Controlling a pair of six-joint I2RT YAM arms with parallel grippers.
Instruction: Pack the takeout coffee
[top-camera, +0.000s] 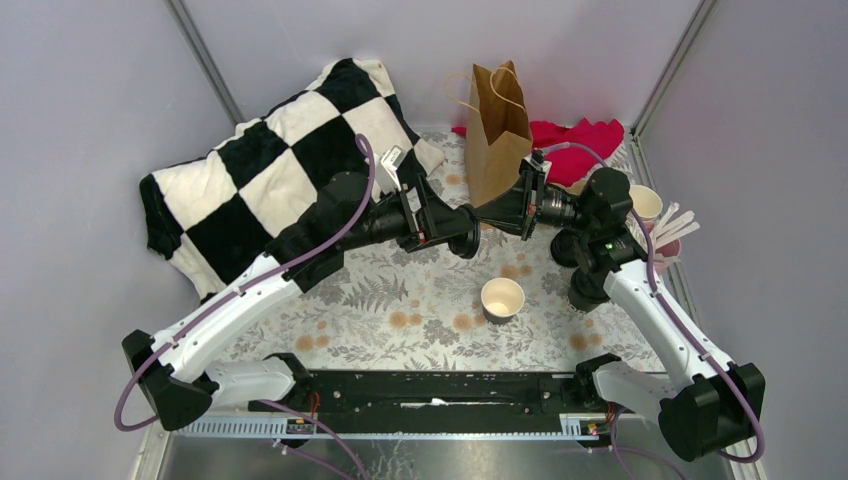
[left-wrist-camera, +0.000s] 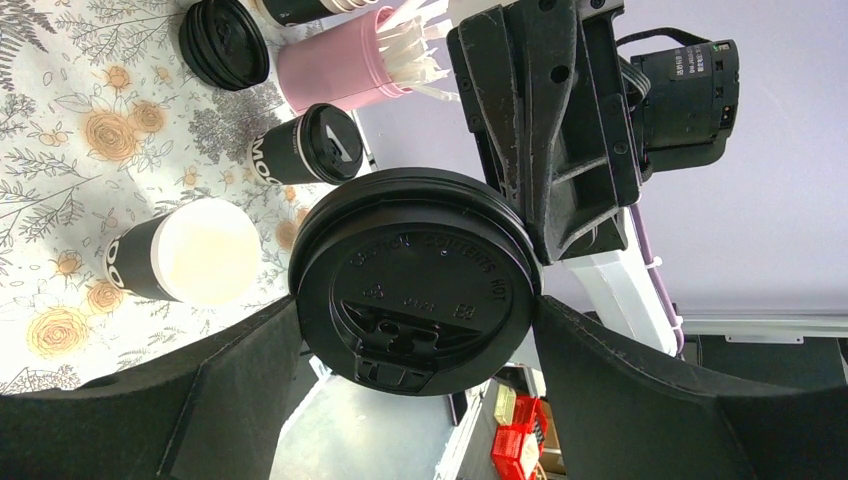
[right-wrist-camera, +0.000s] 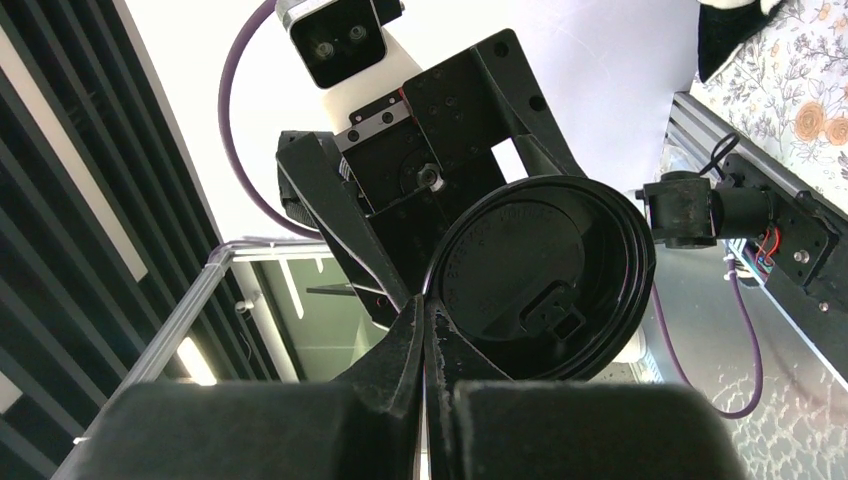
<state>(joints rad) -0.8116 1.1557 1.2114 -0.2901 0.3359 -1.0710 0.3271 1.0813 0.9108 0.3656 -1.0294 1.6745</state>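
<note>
Currently both arms meet over the middle of the floral mat (top-camera: 400, 310), just in front of the brown paper bag (top-camera: 497, 130). The bag stands upright at the back, mouth up.

Left gripper (left-wrist-camera: 417, 305): jaws spread wide around a black lid (left-wrist-camera: 415, 280), with both pads against its rim. The lid is off the table, on edge, with its top face toward the left wrist camera.

Right gripper (right-wrist-camera: 425, 322): fingers pinched fully together on the same lid's rim, coming in from the opposite side. So both grippers are in contact with the one lid.

Coffee cups, all on the mat and none in the bag:
- open black cup (left-wrist-camera: 190, 255), white inside, no lid, upright, near the middle of the mat and below the two grippers in the top view
- lidded black cup (left-wrist-camera: 305, 145), upright, just beside the pink stirrer cup (left-wrist-camera: 335, 65) on the right side
- another black lid top (left-wrist-camera: 225, 42) near the stirrer cup; can't tell whether there's a cup under it

A stack of black paper cups, white inside, sits at the far right by the stirrers. Red cloth (top-camera: 585, 140) lies behind the bag, and a checkered cushion (top-camera: 270, 170) is back left.
</note>
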